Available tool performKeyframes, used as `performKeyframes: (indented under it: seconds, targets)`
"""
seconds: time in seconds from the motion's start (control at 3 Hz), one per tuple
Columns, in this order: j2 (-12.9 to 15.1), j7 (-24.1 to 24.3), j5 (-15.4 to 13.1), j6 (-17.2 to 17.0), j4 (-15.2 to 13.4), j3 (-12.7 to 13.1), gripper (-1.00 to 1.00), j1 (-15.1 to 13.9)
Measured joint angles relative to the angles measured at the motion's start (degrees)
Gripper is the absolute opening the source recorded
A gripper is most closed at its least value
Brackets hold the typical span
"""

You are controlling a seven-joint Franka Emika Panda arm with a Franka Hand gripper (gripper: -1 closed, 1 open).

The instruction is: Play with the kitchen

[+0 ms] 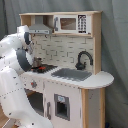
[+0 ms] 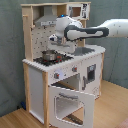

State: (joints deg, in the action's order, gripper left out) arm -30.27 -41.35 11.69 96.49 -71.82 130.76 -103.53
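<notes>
The kitchen (image 1: 75, 85) (image 2: 55, 70) is a tall white and light-wood toy unit in both exterior views. It has a hood (image 1: 40, 29), a microwave shelf (image 1: 68, 23), a black faucet (image 1: 83, 60) and a grey sink (image 1: 72, 74). A small metal pot (image 2: 49, 55) stands on the stovetop (image 2: 60, 60). The oven door (image 2: 70, 102) stands open sideways. My gripper (image 2: 53, 40) hovers just above the pot, under the hood. In the first exterior view my white arm (image 1: 17, 60) hides most of the gripper.
Knobs (image 2: 57, 75) sit on the front panel above the oven. A grey curtain (image 1: 115, 45) hangs behind the kitchen. The wooden floor (image 2: 112, 107) lies in front of it. My arm spans from the second exterior view's right across the counter.
</notes>
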Motion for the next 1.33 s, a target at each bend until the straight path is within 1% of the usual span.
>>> performKeyframes:
  seconds: [0.33, 0.67, 1.0, 1.33]
  targets:
    - [1.6, -0.2, 0.1, -4.2, 0.9, 0.0, -1.0, -0.1]
    - [5.3, -0.2, -0.8, -8.8, 0.8, -0.6, -1.0, -0.1]
    - [8.4, -0.1, -3.2, -13.0, 0.0, -1.5, -1.0, -0.1]
    - [12.0, 0.1, -7.2, -16.7, -1.7, -2.0, -1.0, 0.0]
